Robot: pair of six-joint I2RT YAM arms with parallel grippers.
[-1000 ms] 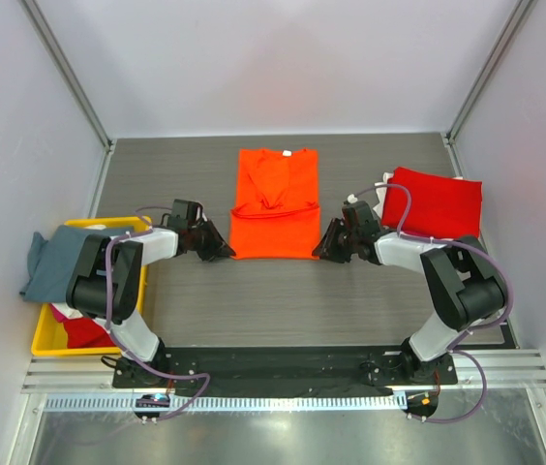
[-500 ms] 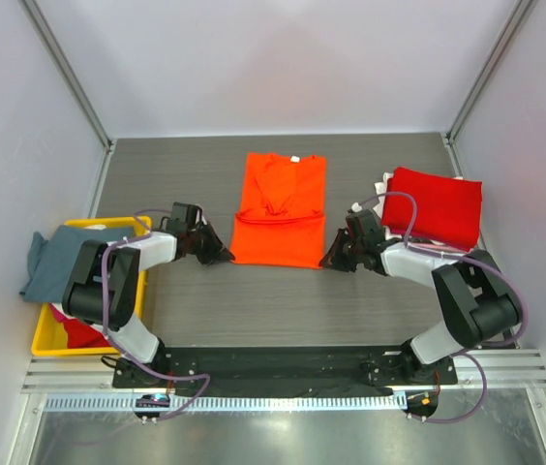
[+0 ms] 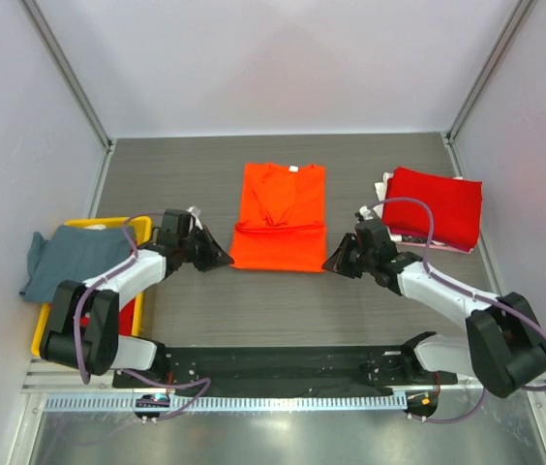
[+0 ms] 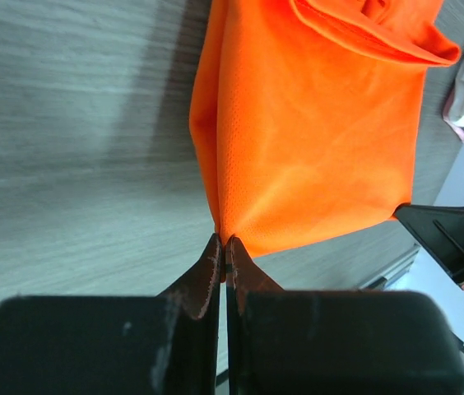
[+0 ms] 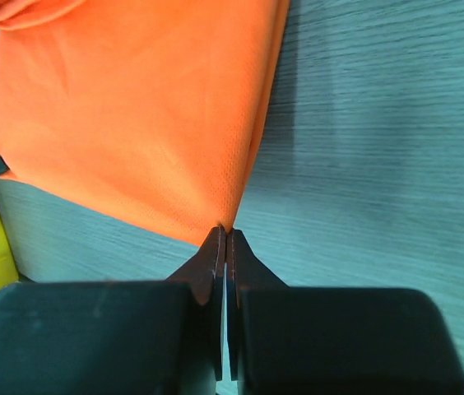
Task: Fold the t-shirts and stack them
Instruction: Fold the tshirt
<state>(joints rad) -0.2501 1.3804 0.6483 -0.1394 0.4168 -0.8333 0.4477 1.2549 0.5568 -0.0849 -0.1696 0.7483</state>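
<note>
The orange t-shirt (image 3: 279,218) lies partly folded in the middle of the table, its near part lifted slightly. My left gripper (image 3: 225,258) is shut on the shirt's near left corner; the left wrist view shows that gripper (image 4: 222,241) pinching the orange t-shirt (image 4: 314,140) at its tip. My right gripper (image 3: 331,263) is shut on the near right corner, and its own camera shows the gripper (image 5: 225,231) pinching the orange t-shirt (image 5: 133,115). A red t-shirt (image 3: 435,205) lies folded at the right on pale garments. A grey-blue t-shirt (image 3: 75,259) hangs over the bin.
A yellow plastic bin (image 3: 48,334) stands at the left edge with red cloth (image 3: 126,315) inside. White and pink fabric (image 3: 387,187) pokes out beneath the red shirt. Grey walls and metal posts enclose the table.
Both grippers closed on the orange shirt's near corners. Both arms stretched out and rose a little. The shirt shifted a little to the right.
</note>
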